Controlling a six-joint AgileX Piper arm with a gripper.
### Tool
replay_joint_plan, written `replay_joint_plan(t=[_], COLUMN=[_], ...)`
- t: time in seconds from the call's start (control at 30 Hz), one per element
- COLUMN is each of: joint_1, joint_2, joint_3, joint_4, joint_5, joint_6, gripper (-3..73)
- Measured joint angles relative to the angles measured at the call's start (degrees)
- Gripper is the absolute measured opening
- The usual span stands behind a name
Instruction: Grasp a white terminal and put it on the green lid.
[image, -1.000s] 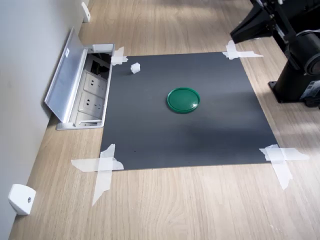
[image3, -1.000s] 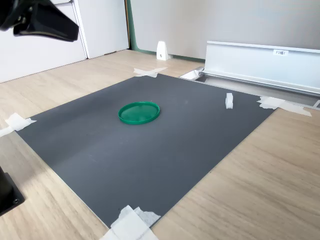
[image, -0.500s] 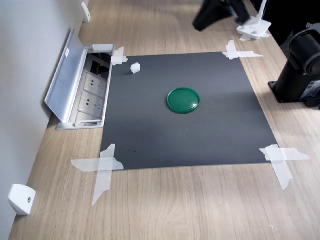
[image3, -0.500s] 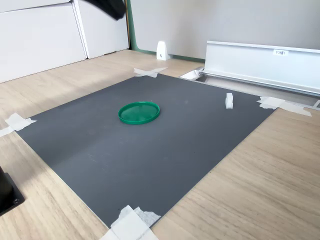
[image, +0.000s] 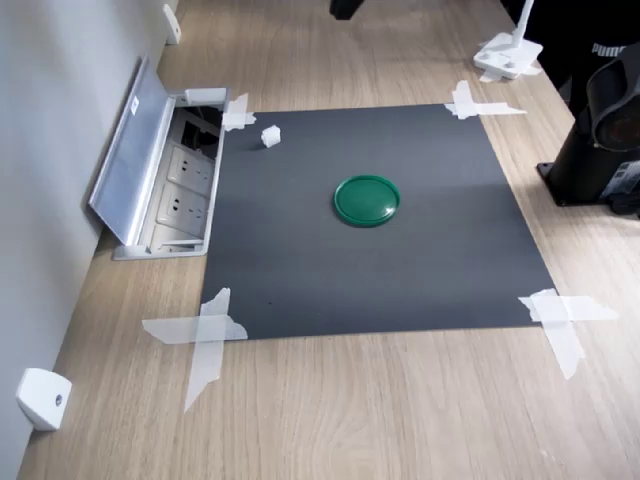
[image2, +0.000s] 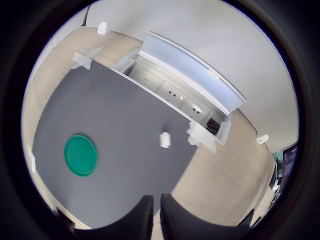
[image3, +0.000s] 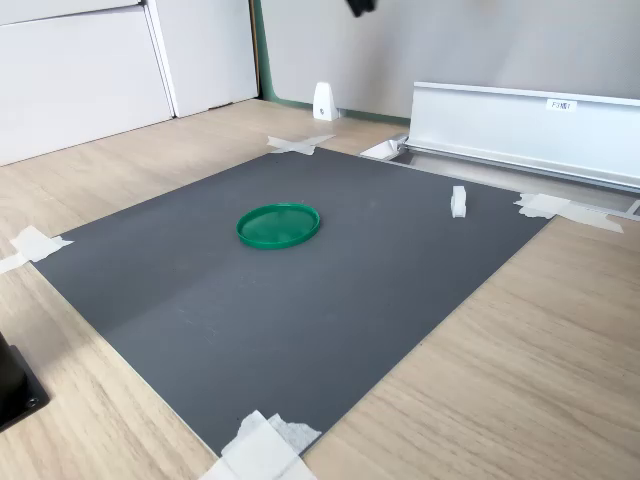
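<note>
Dark mat holds both items: the white terminal at upper left in the first exterior view, well apart from the green lid at centre. The gripper hangs high, fingers nearly pressed together, holding nothing. Judged step: approach; next it must spread and descend over the terminal.
</note>
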Motion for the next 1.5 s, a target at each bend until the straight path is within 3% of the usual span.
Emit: replay_joint_plan(t=[0.3, 0.4, 0.67, 0.8, 1.5], joint_1=[-0.44, -0.50, -0.50, -0.50, -0.30], joint_2=[7.40, 10.10, 19.49, 25.01, 39.18], joint_3=[-9.13, -12.64, -22.93, -26.06, -26.49], joint_4=[-0.04, -0.04, -0.82, 0.68, 0.01], joint_5=[0.08, -0.37, 3.83, 7.36, 2.66], joint_6=[-0.57, -0.36, -1.14, -0.84, -2.78], gripper=[60.0, 69.7, 72.5, 72.5, 72.5])
